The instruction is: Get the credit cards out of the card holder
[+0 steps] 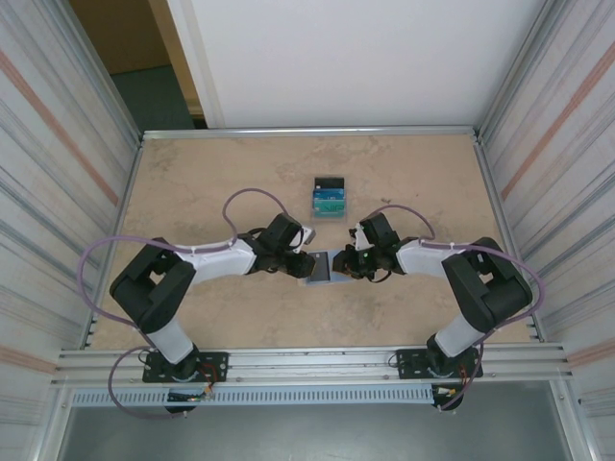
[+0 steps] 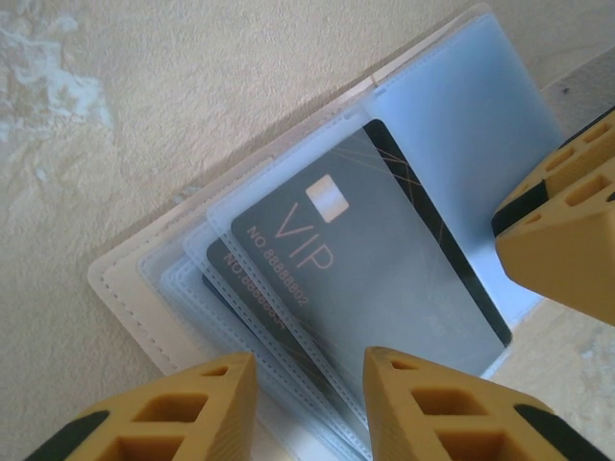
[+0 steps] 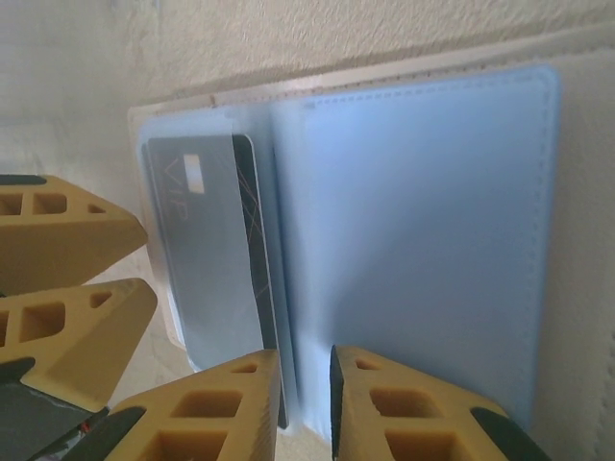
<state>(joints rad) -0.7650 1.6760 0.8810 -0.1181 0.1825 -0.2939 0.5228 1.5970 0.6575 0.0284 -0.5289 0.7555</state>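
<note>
The card holder (image 1: 318,269) lies open on the table between both grippers, its pale blue lining (image 3: 423,230) facing up. A black VIP credit card (image 2: 384,259) sits in a clear sleeve, and a second dark card (image 2: 226,274) shows in a sleeve behind it. My left gripper (image 2: 309,370) is partly open, its fingers straddling the sleeves' lower edge. My right gripper (image 3: 305,370) is nearly closed on a pale blue leaf at the holder's fold, beside the black card (image 3: 207,259). The right gripper's fingers (image 2: 567,240) press in at the holder's fold.
A small pile of blue, teal and black cards (image 1: 329,197) lies on the table just behind the holder. Metal walls and rails close in the table on the left, right and near sides. Both arms meet at the table's middle.
</note>
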